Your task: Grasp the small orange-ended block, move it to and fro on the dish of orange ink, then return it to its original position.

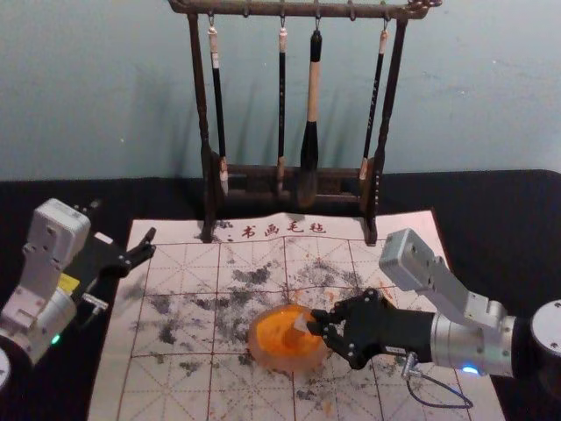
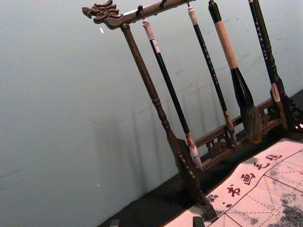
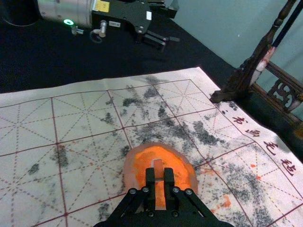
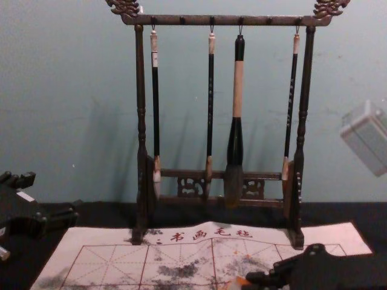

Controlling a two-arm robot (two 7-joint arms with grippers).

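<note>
Over the dish (image 3: 129, 169), we've got the right gripper (image 1: 316, 323) clamped on the block (image 3: 158, 168), fingers (image 3: 150, 183) snug on opposite sides. Block sits within the rim outline; we can't tell whether its end touches the orange ink (image 1: 277, 328). We'd call this the inking step. Left gripper (image 1: 124, 220) is parked off to our left by the mat (image 1: 158, 263), fingers spread, nothing between them.

How we'd run it: light, even downward contact, just enough to wet the end. Short straight strokes to and fro, block held square so the whole end picks up ink. Reverse gently, stay inside the rim: clip it and the dish likely skates on the mat, or the mat rucks. Too much press probably tips the block in the grip. Firm squeeze, soft push. When done, lift straight up, let drips fall over the dish, then carry back. Home spot for the block: can't tell from here.

Count: one block, one dish, one mat, one rack (image 4: 141, 90), four brushes hanging on it: three slim brushes (image 4: 155, 112) and one thick brush (image 4: 237, 90). Two grippers, one loaded.
</note>
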